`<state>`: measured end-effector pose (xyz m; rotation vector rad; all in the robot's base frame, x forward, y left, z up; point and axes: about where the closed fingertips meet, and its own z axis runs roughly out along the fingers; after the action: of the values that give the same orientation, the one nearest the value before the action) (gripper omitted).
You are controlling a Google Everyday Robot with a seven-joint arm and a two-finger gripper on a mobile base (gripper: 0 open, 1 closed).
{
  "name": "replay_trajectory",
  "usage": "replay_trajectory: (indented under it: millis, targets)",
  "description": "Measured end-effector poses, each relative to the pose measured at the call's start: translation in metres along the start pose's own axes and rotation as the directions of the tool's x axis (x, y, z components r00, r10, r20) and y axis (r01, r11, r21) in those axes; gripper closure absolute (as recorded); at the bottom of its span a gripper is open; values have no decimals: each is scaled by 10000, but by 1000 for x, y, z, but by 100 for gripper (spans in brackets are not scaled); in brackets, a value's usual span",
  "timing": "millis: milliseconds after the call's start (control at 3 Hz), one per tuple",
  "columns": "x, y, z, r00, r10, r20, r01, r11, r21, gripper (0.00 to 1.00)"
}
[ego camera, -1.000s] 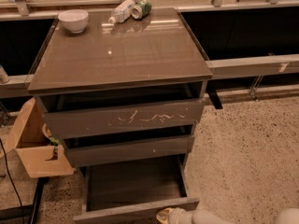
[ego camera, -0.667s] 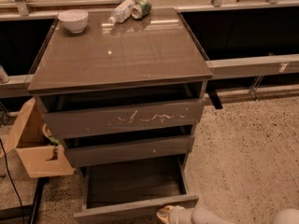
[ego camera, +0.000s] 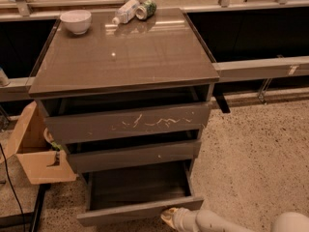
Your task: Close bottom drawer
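The bottom drawer [ego camera: 140, 210] of the grey-brown cabinet is pulled far out, its empty inside showing, its plain front at the frame's lower edge. Above it sit the medium front [ego camera: 133, 156] and the scratched largest front [ego camera: 128, 122], both slightly out. My gripper [ego camera: 169, 218] is at the bottom of the view, its pale tip against the outer face of the bottom drawer's front, right of centre. The white arm [ego camera: 212, 221] runs off to the lower right.
On the cabinet top [ego camera: 120, 52] stand a white bowl [ego camera: 76, 21], a lying plastic bottle [ego camera: 124, 11] and a green can [ego camera: 146, 8]. An open cardboard box [ego camera: 34, 151] sits on the floor at the left. Speckled floor [ego camera: 251, 149] lies to the right.
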<state>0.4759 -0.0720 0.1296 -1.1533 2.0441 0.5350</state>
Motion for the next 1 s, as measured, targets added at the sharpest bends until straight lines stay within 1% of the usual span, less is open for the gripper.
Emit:
replay_trajectory:
  millis: [333, 667, 1000]
  targets:
    - [-28, -21, 17, 9983, -532, 242, 534, 9985, -96, 100]
    - [-28, -21, 17, 9983, -536, 245, 538, 9985, -94, 100]
    - [-30, -26, 20, 9968, -713, 365, 714, 9975, 4, 100]
